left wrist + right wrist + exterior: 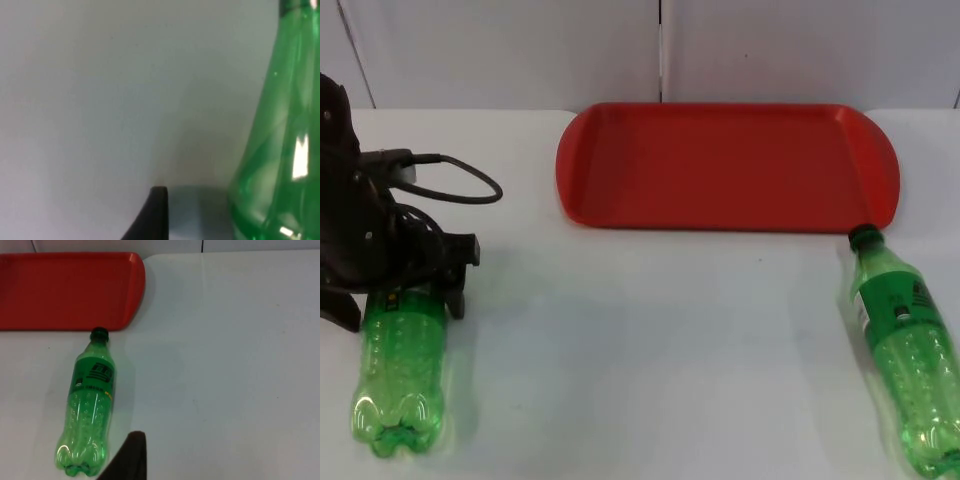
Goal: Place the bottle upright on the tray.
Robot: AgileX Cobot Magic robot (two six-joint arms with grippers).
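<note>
Bottles, two of them, green and clear, both lie on their sides on the white table [650, 350], which runs back to a grey wall [520, 50]. A red tray [720, 165] sits at the far middle of the table, bare inside.

The left bottle [400, 370] lies near the table's left side, its long axis running near to far, base toward the near edge and neck toward the far side, under the left gripper [415, 285]. That gripper is down over the bottle's shoulder; the left wrist view shows the green shoulder and neck [280, 150] just beside one black fingertip [155, 215] on the table, but whether the fingers are closed on it I cannot tell.

The right bottle [910, 355] lies at the right side, dark cap [863, 238] pointing toward the tray's near right corner and just short of it, base toward the near edge, its axis tilted a little. Its label faces up. In the right wrist view the same bottle [90, 405] lies beside the tray [70, 290], with the right gripper's fingertip [127, 460] above the table near the bottle's base; its fingers' state I cannot tell
</note>
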